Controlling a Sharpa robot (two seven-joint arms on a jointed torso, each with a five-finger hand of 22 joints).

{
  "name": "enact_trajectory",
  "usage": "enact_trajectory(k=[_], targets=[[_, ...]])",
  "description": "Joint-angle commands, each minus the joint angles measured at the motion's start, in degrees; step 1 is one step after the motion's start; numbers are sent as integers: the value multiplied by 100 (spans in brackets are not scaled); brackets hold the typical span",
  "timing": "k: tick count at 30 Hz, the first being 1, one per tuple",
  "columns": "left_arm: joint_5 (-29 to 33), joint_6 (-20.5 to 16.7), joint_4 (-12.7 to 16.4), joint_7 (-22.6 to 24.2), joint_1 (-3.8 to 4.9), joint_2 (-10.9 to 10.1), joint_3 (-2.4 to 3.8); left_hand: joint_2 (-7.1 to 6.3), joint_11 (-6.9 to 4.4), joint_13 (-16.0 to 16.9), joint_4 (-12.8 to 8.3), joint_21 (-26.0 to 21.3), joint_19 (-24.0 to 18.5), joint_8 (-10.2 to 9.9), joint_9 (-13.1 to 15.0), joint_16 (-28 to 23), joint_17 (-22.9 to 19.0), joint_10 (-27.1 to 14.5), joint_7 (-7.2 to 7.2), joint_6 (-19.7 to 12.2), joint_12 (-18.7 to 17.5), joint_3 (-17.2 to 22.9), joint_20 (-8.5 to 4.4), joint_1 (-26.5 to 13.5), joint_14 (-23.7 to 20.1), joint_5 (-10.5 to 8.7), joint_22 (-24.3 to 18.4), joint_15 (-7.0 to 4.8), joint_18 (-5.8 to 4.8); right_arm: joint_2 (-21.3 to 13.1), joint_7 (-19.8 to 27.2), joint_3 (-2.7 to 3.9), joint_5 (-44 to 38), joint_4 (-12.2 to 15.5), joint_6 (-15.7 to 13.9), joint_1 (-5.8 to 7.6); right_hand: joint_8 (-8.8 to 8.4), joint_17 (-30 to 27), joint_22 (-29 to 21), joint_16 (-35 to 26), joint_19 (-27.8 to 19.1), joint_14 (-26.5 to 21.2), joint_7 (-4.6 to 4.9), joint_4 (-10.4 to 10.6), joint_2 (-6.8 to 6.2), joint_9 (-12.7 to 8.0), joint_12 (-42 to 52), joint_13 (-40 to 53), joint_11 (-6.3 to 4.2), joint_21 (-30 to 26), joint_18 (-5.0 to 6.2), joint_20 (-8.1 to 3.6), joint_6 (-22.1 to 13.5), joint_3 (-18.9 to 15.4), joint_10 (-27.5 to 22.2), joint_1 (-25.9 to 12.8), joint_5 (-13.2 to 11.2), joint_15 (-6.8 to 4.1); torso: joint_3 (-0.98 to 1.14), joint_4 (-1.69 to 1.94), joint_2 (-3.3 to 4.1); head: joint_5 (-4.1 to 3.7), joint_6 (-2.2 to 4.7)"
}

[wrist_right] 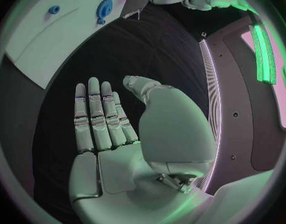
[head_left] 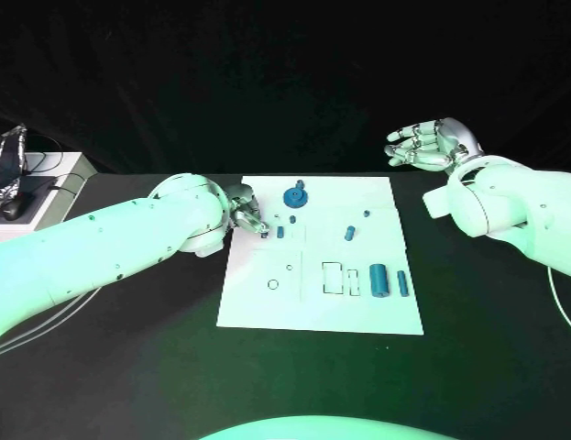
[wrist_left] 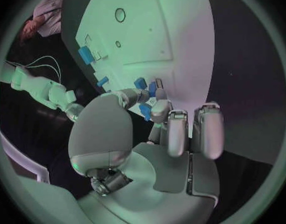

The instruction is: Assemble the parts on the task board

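From my seat at the remote station, the nearest stuff on the black table (head_left: 126, 367) was the near end of the white task board (head_left: 314, 312). On its near right part two blue cylinders stood out: a fatter one (head_left: 379, 279) and a thinner one (head_left: 403, 283) just right of it, next to some outlined rectangular slots. A small ring outline sat on the board's near left.

Going farther, there was a short blue peg (head_left: 348, 234) around the middle of the board, a tiny blue bit (head_left: 366, 214) a little beyond it, and a blue gear-shaped part (head_left: 294, 198) near the far edge.

My left hand (head_left: 245, 209) was down at the board's left edge, level with the gear. In the left wrist view its fingers (wrist_left: 160, 110) were curled in and its thumb and a fingertip were pinched on a small blue part (wrist_left: 146, 110), with a couple of other blue pieces on the board just past the fingertips.

The right hand (head_left: 428, 144) was farthest away, lifted off past the board's far right corner, well apart from everything. The right wrist view showed its palm flat, fingers (wrist_right: 93, 115) straight and side by side with the thumb out, gripping nothing.
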Motion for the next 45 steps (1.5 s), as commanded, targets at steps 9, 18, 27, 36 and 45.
enact_trajectory(k=[9, 18, 27, 36, 45], targets=[[-144, -48, -53, 124, -53, 26, -6, 58, -2, -9, -1150, 15, 41, -21, 3, 15, 1297, 45, -26, 52, -24, 1113, 8, -1, 543, 21, 437, -47, -42, -1, 83, 3, -24, 9, 53, -2, -17, -6, -17, -37, -22, -38, 71, -42, 23, -6, -21, -8, 17, -16, 88, 10, -8, 4, -10, -64, 16, -5, 0, -7, -4, 6, -14], [-265, -70, -116, 188, -57, 68, -23, 61, -2, -31, -1149, 11, 35, -28, 1, 15, 1297, 37, -26, 55, -40, 1112, 7, 0, 543, 13, 428, -47, -39, -7, 78, 3, -26, 16, 59, -3, -17, -6, -17, -37, -22, -38, 71, -42, 23, -6, -21, -8, 17, -16, 88, 10, -8, 4, -10, -64, 16, -5, 1, -2, -2, -1, -40], [-353, -37, -135, 200, -60, 89, -64, 63, -2, -39, -1148, 10, 34, -32, 1, 15, 1298, 34, -26, 56, -46, 1112, 6, 0, 543, 9, 426, -47, -39, -19, 77, 3, -27, 24, 61, -3, -17, -6, -17, -37, -22, -38, 71, -42, 23, -6, -21, -8, 17, -16, 88, 10, -8, 4, -10, -64, 16, -5, 6, -6, -7, -4, -65], [-374, 128, -119, 167, -60, 81, -95, 67, -1, -49, -1147, 8, 30, -40, -1, 13, 1294, 30, -25, 57, -55, 1113, 5, 4, 542, 0, 422, -48, -38, -30, 74, 3, -27, 30, 60, -3, -17, -6, -17, -37, -22, -38, 71, -42, 23, -6, -21, -8, 17, -16, 88, 10, -8, 4, -10, -64, 16, -5, 5, -3, -7, -8, -83], [-420, 265, -103, 136, -60, 59, -108, 65, -3, -46, -1156, 15, 39, -48, -2, 21, 1308, 33, -27, 60, -57, 1114, 5, 14, 546, -6, 436, -49, -41, -30, 71, 3, -28, 28, 69, -3, -17, -6, -17, -37, -22, -38, 71, -42, 23, -6, -21, -8, 17, -16, 88, 10, -8, 4, -10, -64, 16, -5, 3, -2, -4, -16, -91]])
